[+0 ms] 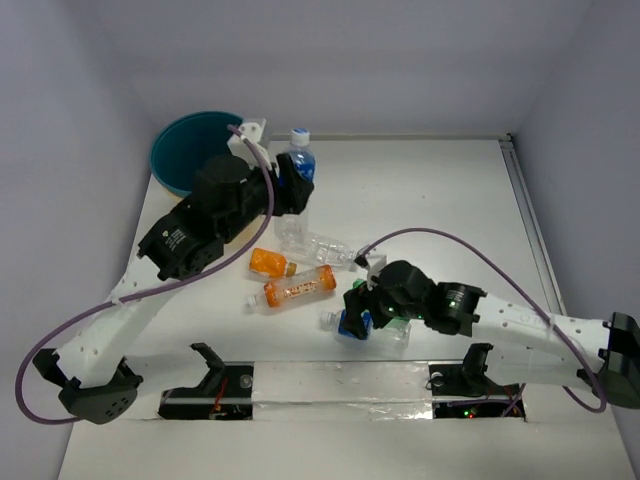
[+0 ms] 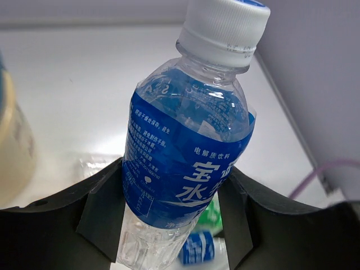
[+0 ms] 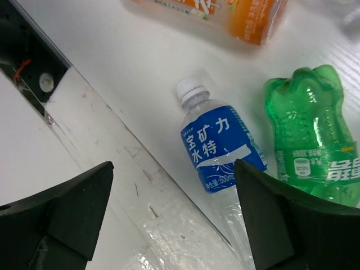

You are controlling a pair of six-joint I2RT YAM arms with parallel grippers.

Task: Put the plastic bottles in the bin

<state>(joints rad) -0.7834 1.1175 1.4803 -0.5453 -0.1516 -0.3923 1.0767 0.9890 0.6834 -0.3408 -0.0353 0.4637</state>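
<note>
A blue-labelled bottle (image 2: 185, 157) is held by the left gripper (image 2: 174, 208) near the bin (image 1: 165, 160) in the far left corner of the table (image 1: 450, 200), and should next be released over its rim; the right gripper (image 3: 173, 185) is spread wide.

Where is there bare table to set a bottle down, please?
Bare: the far right, from the held blue-labelled bottle to the table edge. Crowded: the middle, with orange bottles, a clear bottle and the right gripper over two more.
</note>
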